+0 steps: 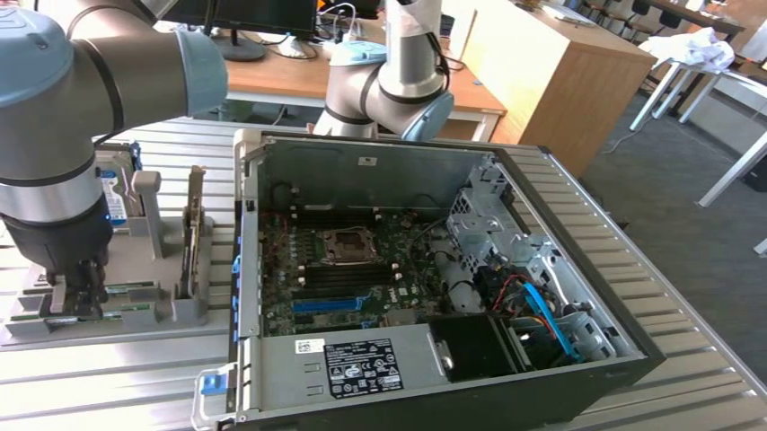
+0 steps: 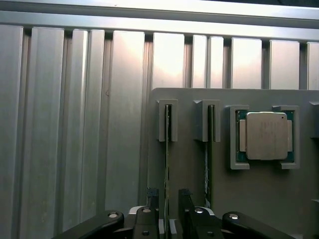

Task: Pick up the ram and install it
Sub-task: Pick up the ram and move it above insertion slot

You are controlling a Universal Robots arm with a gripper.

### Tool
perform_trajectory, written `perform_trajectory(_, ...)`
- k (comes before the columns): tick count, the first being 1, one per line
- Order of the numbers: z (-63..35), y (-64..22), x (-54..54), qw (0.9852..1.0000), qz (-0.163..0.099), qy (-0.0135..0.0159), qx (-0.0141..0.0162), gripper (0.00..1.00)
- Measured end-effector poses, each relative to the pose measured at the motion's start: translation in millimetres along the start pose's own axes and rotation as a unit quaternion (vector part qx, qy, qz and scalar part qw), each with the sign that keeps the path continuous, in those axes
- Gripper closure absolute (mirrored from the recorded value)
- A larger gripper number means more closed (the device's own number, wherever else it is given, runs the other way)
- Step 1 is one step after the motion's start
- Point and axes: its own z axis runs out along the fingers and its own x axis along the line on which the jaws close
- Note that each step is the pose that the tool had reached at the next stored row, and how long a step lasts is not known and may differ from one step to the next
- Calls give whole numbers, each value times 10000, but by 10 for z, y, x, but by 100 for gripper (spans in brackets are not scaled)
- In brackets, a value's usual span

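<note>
Grey holder [image 2: 187,164]: ram [image 2: 166,159] on edge, long axis horizontal, open end effector [image 2: 168,201] astride.

Ram [image 2: 166,159] edge-on, label and chips not visible. Its near end is lost between the pincer [image 2: 168,194] fingers. Pincer body cut by frame edge. Processor [image 2: 266,135] markings blurred. Exterior view: arm [image 1: 54,135] half covers the hard drive [image 1: 118,202], nine o'clock from the case [image 1: 359,162]. Power supply label [image 1: 363,368] too small to read.
</note>
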Motion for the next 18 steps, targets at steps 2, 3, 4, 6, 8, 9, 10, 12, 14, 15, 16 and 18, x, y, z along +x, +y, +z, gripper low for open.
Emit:
perform_trajectory(2, 0, -12, 0, 10000, 0, 0, 0, 70)
perform_trajectory(3, -1, -20, 1, 10000, 0, 0, 0, 70)
perform_trajectory(4, -1, -26, 1, 10000, 0, 0, 0, 70)
perform_trajectory(6, -2, -39, 1, 10000, -1, 0, -1, 70)
perform_trajectory(8, -2, -56, 1, 10000, 0, 0, 0, 70)
perform_trajectory(9, -2, -64, 2, 10000, 0, 1, -1, 70)
perform_trajectory(10, -2, -72, 2, 10000, 0, 0, 0, 70)
perform_trajectory(12, -2, -91, 2, 10000, 0, 0, 0, 70)
perform_trajectory(14, -2, -108, 2, 10000, -1, 0, 0, 70)
perform_trajectory(15, -3, -114, 2, 10000, 0, 0, 0, 70)
perform_trajectory(16, -3, -119, 2, 10000, 0, 0, 0, 70)
perform_trajectory(18, -3, -122, 2, 10000, 0, 0, 0, 70)
